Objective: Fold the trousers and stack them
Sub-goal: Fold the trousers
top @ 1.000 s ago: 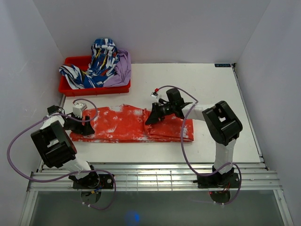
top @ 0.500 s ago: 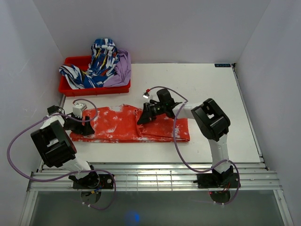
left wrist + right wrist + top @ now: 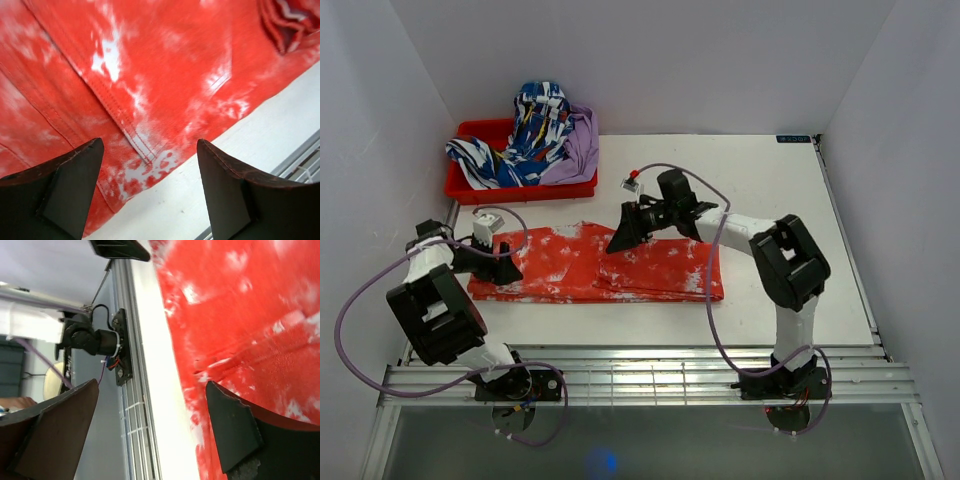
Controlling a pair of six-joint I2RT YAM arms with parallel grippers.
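Now the trousers (image 3: 582,265) lie flat across the middle of the table (image 3: 770,190), their right end doubled over. The left gripper (image 3: 502,266) hovers over the left end with fingers apart, probably to pin it. The right gripper (image 3: 620,238), fingers also apart, hangs above the fold's edge.

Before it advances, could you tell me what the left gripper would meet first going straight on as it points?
Most likely the trousers: in the left wrist view the left gripper, open, aims at their fabric near a stitched seam. How far off is unclear.
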